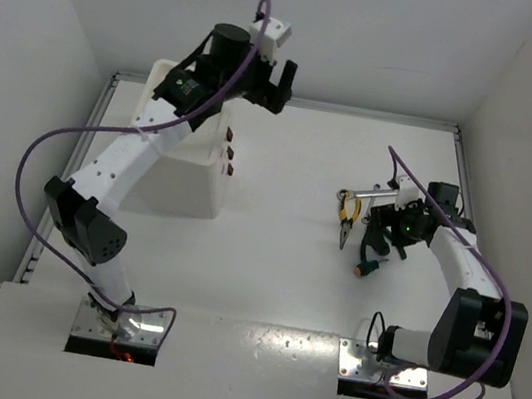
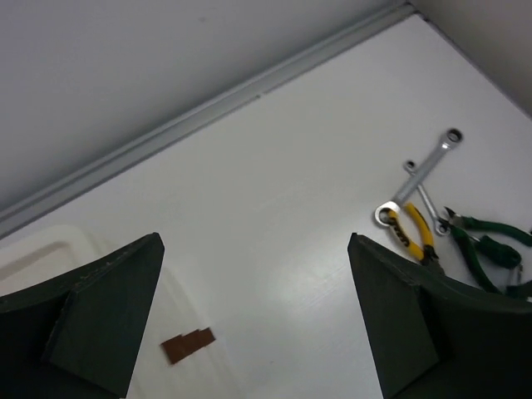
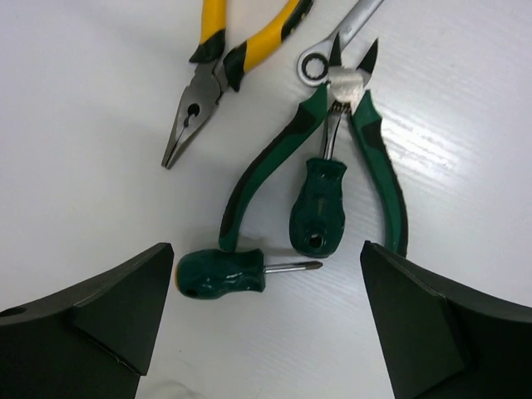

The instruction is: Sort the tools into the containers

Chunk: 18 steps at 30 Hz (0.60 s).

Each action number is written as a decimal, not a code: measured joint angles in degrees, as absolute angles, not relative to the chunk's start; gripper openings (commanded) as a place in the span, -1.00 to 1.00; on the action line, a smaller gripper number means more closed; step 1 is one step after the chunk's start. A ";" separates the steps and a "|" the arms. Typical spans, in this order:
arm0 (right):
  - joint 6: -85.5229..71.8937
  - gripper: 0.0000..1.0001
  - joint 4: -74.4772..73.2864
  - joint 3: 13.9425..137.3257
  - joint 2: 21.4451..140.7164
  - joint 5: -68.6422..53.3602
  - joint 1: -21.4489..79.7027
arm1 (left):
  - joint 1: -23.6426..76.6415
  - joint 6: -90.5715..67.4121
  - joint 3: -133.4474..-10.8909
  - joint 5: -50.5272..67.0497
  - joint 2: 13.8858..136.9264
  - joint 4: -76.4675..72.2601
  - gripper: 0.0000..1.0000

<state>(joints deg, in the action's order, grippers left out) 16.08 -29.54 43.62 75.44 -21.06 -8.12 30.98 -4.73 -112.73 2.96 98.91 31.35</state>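
Your right tool (image 3: pixel 266 249), spread wide, hangs over the nearer screwdriver (image 3: pixel 223 274). Its length runs finger to finger, so you'd likely rotate before closing.

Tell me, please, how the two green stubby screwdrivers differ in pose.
In the right wrist view, the lower screwdriver lies crosswise, cross-point tip showing, outside the green cutters' handles. The upper screwdriver points away, between those handles, tip lost at their joint. Both have stubby green handles.
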 measured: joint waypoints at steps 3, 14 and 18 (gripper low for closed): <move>15.57 0.96 -28.77 44.95 76.42 -21.23 -8.08 | 26.35 -5.28 -111.92 -1.50 96.64 31.42 1.00; 15.27 0.96 -28.93 52.05 80.20 -28.82 -4.84 | 10.50 -8.08 -99.22 -13.54 78.35 36.16 0.94; 16.73 0.96 -29.32 54.13 81.93 -30.65 -1.50 | 6.96 -9.30 -96.14 -13.47 75.11 37.69 0.81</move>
